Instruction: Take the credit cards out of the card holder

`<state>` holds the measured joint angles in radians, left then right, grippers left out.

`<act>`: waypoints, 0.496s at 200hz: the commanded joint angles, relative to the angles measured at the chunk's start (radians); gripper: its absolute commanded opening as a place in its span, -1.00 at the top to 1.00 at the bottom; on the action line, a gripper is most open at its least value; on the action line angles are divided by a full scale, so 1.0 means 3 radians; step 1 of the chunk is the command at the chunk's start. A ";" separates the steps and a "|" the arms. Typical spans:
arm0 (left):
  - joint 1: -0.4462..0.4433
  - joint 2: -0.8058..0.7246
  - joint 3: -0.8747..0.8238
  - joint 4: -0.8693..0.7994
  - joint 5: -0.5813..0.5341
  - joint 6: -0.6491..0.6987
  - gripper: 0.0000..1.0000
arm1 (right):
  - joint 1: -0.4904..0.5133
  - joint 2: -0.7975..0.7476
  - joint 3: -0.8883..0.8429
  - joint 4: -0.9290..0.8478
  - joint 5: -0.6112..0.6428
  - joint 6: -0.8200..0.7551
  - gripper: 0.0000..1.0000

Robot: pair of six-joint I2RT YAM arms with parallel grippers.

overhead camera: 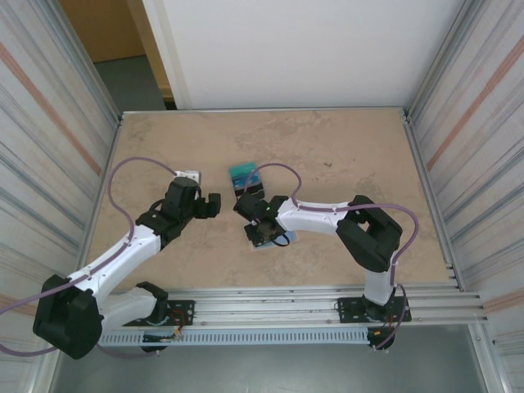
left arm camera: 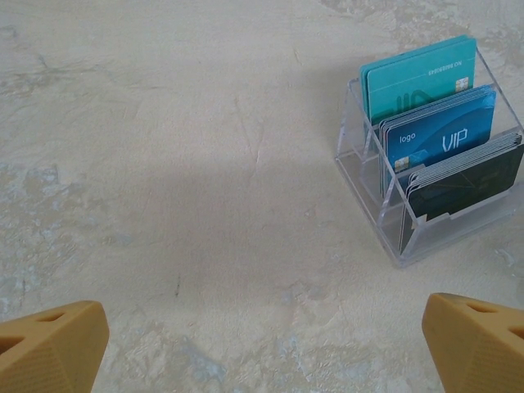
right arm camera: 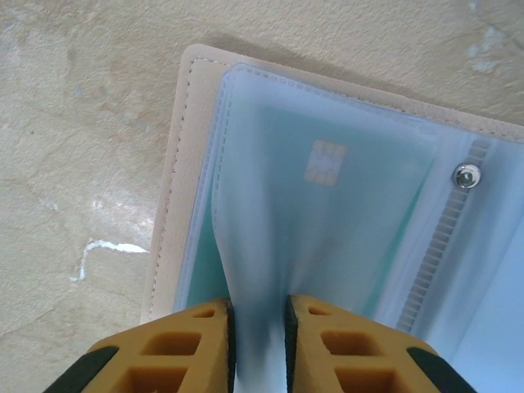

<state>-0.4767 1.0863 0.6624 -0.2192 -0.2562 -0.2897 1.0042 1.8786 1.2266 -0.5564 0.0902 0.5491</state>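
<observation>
Judging by the present layout, the task is assessed as partly done. A set of credit cards (left arm camera: 434,131) in teal, blue and dark colours is stood upright in the three compartments of a clear rack (left arm camera: 426,246) on the table (left arm camera: 164,164). Whether they came out of the holder cannot be established.

The card holder (right arm camera: 173,164) is laid open flat on the table, directly beneath the right gripper (right arm camera: 258,327). In the overhead view the rack is just beyond it. At least one teal card (right arm camera: 327,196), chip showing, is seen through a pale blue sleeve (right arm camera: 270,237) and is not yet extracted. Further sleeves to the right of the snap stud (right arm camera: 466,175) cannot be checked for contents. Removal of this card, and inspection of the remaining sleeves, is judged outstanding.

Right jaws: drawn narrow, with a fold of the translucent sleeve material pinched between them and pulled up from the holder. Whether the card itself is caught in the pinch cannot be told; the grip appears to be on plastic only.

Left jaws: spread wide, nothing held or touched. The left gripper (overhead camera: 209,205) is poised above bare table, to the left of the rack and apart from it.
</observation>
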 commanded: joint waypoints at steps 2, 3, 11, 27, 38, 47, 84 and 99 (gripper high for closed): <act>0.0033 -0.0049 0.0067 -0.0005 0.0036 -0.0041 -0.97 | 0.0002 -0.0133 -0.0006 -0.0169 0.0314 0.0087 0.56; 0.0034 -0.0050 0.0065 -0.0003 0.0038 -0.0036 -0.97 | 0.0002 -0.0140 -0.0007 -0.0172 0.0321 0.0090 0.56; 0.0032 -0.0064 0.0067 -0.0006 0.0046 -0.0028 -0.97 | 0.0002 -0.0176 -0.0009 -0.0185 0.0388 0.0096 0.57; 0.0033 -0.0082 0.0076 -0.0003 0.0071 -0.0008 -0.97 | -0.0009 -0.0235 -0.0028 -0.0201 0.0483 0.0115 0.56; 0.0030 -0.0088 0.0081 -0.0005 0.0072 0.0001 -0.97 | -0.0019 -0.0262 -0.0046 -0.0201 0.0526 0.0140 0.52; 0.0030 -0.0097 0.0086 -0.0011 0.0077 0.0008 -0.97 | -0.0031 -0.0277 -0.0059 -0.0203 0.0554 0.0158 0.49; 0.0029 -0.0123 0.0087 -0.0031 0.0125 0.0012 -0.97 | -0.0074 -0.0331 -0.0090 -0.0286 0.0730 0.0197 0.34; 0.0029 -0.0150 0.0080 -0.0040 0.0123 0.0015 -0.97 | -0.0090 -0.0375 -0.0108 -0.0322 0.0800 0.0200 0.34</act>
<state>-0.4767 1.0763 0.6632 -0.2199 -0.2279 -0.2893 0.9909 1.8114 1.2182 -0.6029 0.2565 0.5777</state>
